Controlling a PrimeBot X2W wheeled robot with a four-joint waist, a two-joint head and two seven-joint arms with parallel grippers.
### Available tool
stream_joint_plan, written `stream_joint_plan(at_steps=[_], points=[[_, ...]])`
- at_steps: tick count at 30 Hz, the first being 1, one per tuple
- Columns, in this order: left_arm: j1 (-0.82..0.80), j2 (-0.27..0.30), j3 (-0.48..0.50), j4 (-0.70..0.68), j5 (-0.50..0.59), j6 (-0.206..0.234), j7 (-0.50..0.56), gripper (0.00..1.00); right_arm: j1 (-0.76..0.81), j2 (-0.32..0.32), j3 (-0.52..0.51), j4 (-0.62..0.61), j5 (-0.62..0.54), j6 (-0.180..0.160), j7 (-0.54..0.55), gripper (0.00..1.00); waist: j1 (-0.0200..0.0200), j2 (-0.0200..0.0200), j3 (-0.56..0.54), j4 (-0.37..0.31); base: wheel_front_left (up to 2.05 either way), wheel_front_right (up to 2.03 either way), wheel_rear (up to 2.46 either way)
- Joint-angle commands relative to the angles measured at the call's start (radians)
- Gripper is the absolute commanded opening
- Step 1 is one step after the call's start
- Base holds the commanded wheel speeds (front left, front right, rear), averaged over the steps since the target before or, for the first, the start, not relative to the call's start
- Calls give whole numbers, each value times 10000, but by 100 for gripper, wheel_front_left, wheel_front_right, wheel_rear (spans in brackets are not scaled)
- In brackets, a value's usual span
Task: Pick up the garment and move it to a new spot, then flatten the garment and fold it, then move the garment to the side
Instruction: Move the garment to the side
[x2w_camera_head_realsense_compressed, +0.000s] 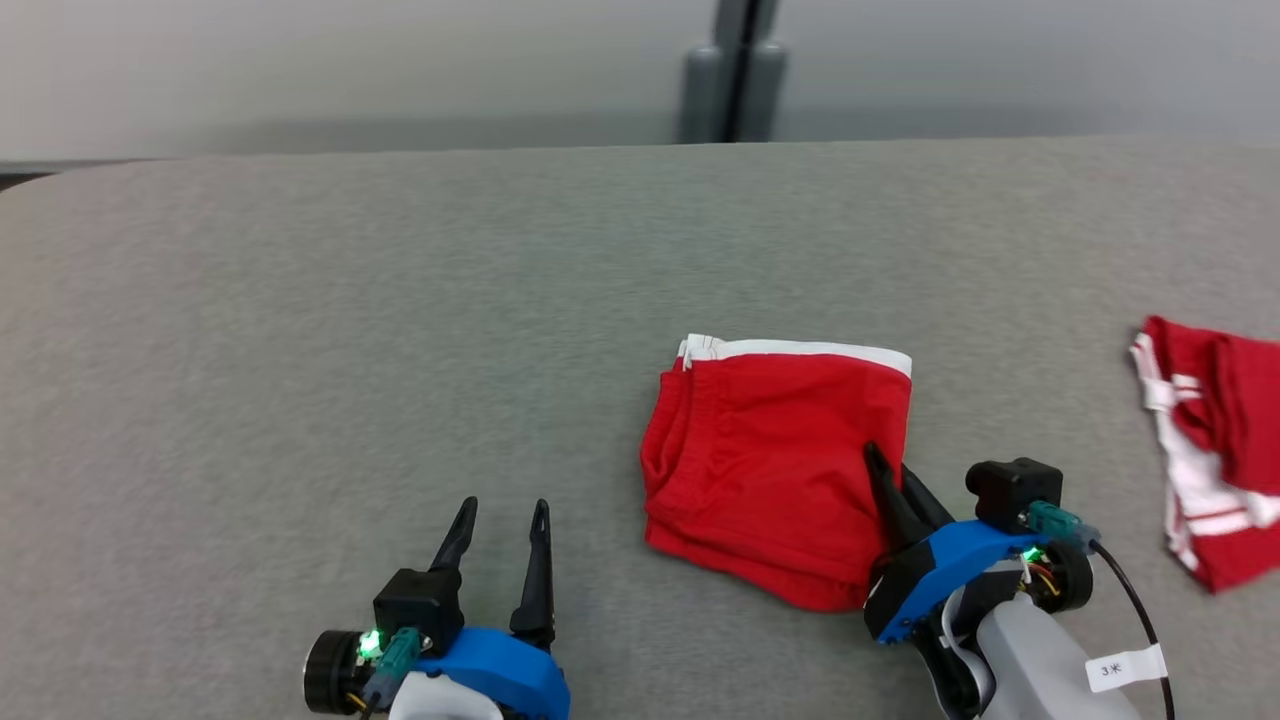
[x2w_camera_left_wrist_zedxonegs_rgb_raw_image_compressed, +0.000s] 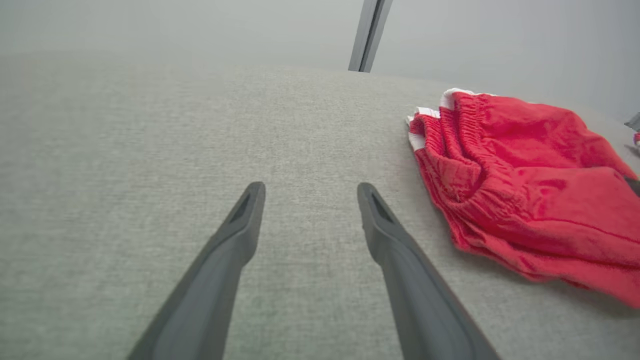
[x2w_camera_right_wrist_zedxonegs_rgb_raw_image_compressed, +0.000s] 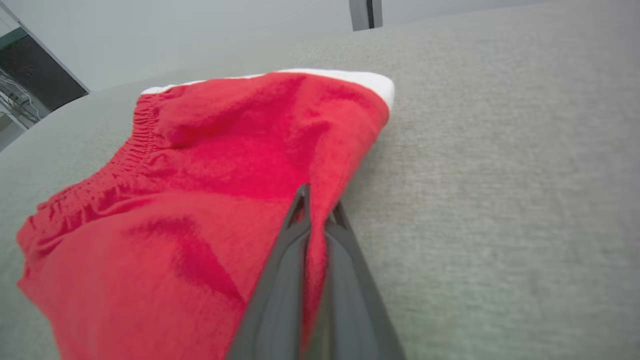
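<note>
While the folded red garment (x2w_camera_head_realsense_compressed: 770, 470) lay on the grey table (x2w_camera_head_realsense_compressed: 350, 300) a little right of centre, the right gripper (x2w_camera_head_realsense_compressed: 888, 462) pinched its right edge, fingers pressed together on the cloth. The left gripper (x2w_camera_head_realsense_compressed: 504, 505) pointed across bare table to the garment's left, fingers spread wide. Another red-and-white garment (x2w_camera_head_realsense_compressed: 1215, 450) lay apart at the far right.

Cropped or covered
Red-and-white striped cloth (x2w_camera_head_realsense_compressed: 1215, 420) runs off the right edge; folded red cloth garment (x2w_camera_head_realsense_compressed: 770, 460) partly behind right gripper (x2w_camera_head_realsense_compressed: 888, 460).
</note>
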Motion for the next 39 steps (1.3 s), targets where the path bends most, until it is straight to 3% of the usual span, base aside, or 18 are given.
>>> stream_joint_plan(at_steps=[1,10,16,23,28,35,39], points=[[-95,-4,41,61,-49,-5,-23,100,188,-54,154,-92,52,1,-1,0,-1,-3,-839,-1236,0,0,0],[-467,-4,-100,232,-203,-35,-23,100,229,-46,903,-314,264,1,-1,0,-1,-3,-603,-4004,0,0,0],[-801,1,-239,470,-162,-120,-23,100,-64,-67,1143,-202,37,1,-1,0,-1,-3,-290,-4703,0,0,0],[-1052,5,-396,705,-72,-152,-23,100,-1040,-862,1711,80,-899,1,-2,0,-1,-3,61,-4298,0,0,0],[-1077,-1,-437,849,50,-156,-23,100,-2067,-1966,1687,535,-1507,1,1,0,-1,-3,347,-3585,0,0,0],[-1186,-3,-455,786,145,-104,-23,100,-3293,-3830,1033,1953,-2722,1,-1,0,-1,-3,767,-2464,0,0,0],[-1252,-4,-447,688,156,-57,-21,100,-3619,-4815,37,2989,-3491,0,-2,0,-1,-3,943,-2030,0,0,0]])
